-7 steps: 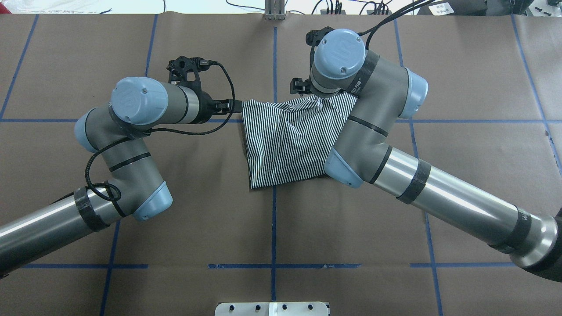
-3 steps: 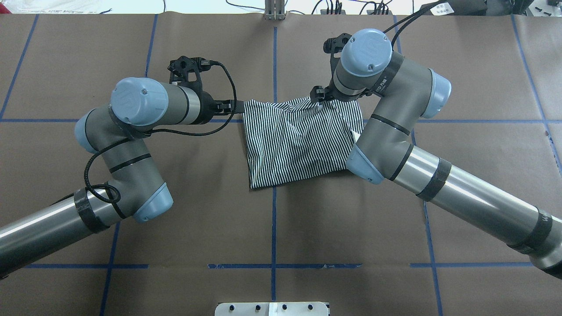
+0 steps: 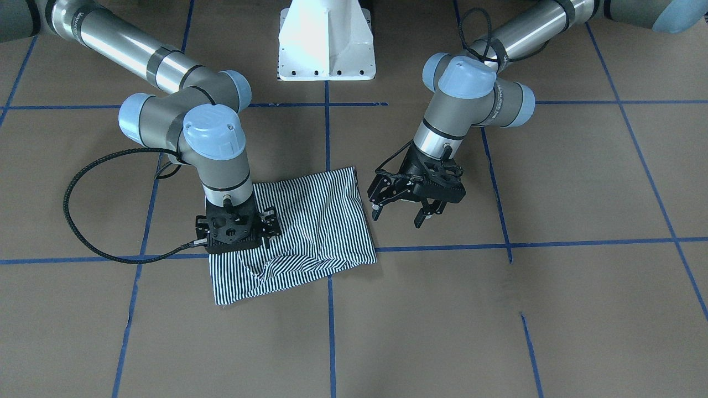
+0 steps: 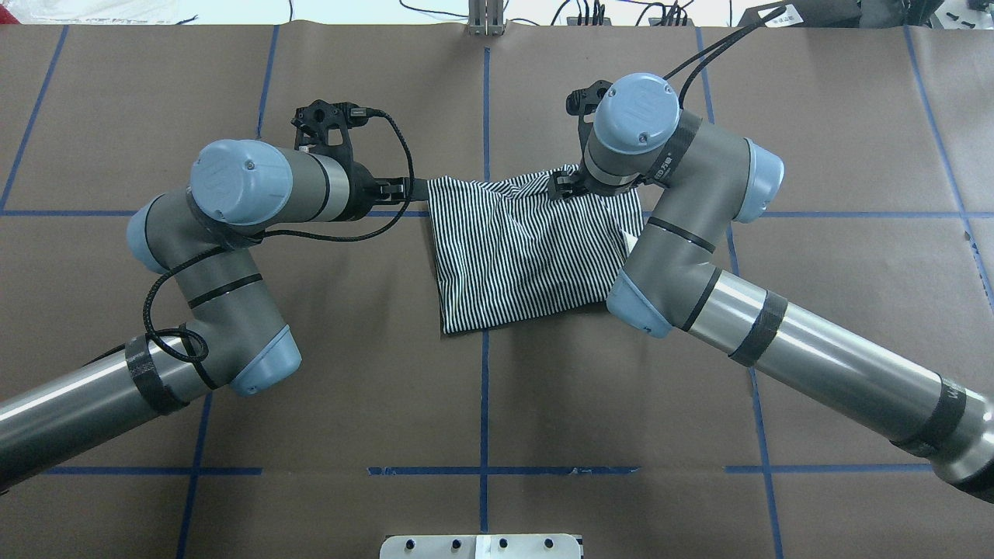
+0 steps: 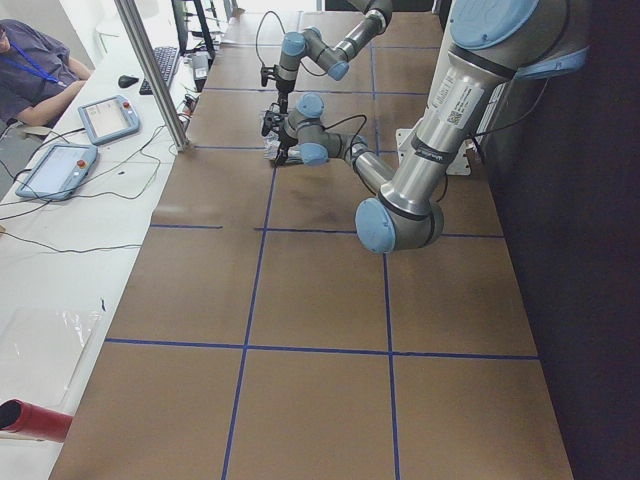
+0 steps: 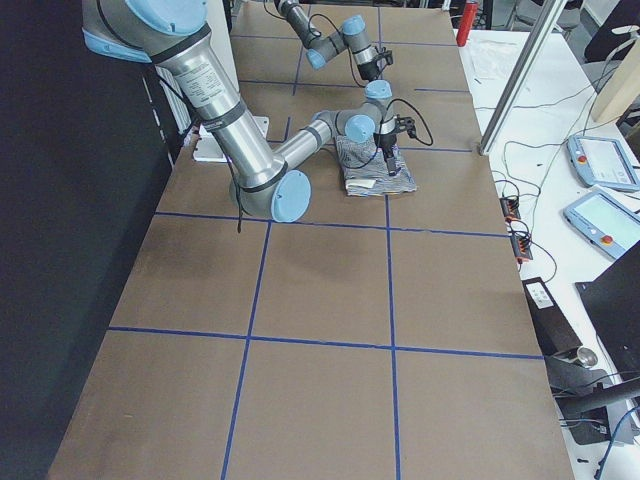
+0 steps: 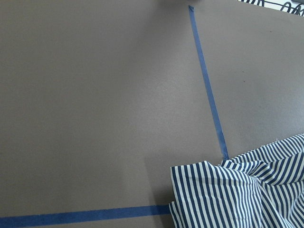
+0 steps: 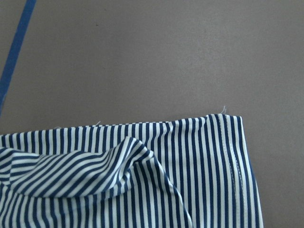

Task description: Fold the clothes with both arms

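Saw shirt (image 3: 315,221) just right of released left claw (image 3: 398,214), beneath right claw (image 3: 232,236); that claw's fingers hidden, grip untellable.

The shirt (image 4: 520,256) is soft matt cloth on smooth matt brown paper (image 4: 621,404).
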`<action>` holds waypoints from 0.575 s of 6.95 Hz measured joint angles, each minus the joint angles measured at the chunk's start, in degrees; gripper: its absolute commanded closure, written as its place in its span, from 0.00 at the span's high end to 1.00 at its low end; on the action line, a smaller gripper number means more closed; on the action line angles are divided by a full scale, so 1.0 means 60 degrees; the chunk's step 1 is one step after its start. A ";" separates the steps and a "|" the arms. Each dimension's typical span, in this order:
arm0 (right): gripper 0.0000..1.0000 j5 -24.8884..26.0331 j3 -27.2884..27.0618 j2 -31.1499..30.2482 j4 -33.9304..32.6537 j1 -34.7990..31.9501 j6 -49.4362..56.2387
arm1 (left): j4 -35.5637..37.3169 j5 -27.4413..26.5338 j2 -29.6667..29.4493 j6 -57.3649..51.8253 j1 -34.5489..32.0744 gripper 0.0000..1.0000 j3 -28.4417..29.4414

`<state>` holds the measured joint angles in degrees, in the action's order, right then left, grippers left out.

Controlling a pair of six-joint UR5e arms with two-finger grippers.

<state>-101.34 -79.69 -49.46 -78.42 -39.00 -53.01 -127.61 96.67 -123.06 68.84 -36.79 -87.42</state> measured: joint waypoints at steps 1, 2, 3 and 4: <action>1.00 0.0027 0.0087 0.0005 -0.0010 0.0125 -0.0038 | -0.0001 -0.0060 0.0006 -0.0003 0.0003 1.00 -0.0031; 1.00 0.0056 0.0328 0.0129 -0.0019 0.0180 -0.0051 | -0.0001 -0.0087 0.0008 -0.0007 0.0004 1.00 -0.0051; 1.00 0.0106 0.0773 0.0435 -0.0028 0.0195 -0.0055 | -0.0001 -0.0096 0.0013 -0.0010 0.0002 1.00 -0.0068; 1.00 0.0152 0.1168 0.0710 -0.0035 0.0195 -0.0043 | -0.0001 -0.0099 0.0016 -0.0010 -0.0003 1.00 -0.0073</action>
<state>-100.43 -72.68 -45.20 -78.63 -37.83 -53.27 -127.62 96.07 -122.97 68.78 -36.81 -87.85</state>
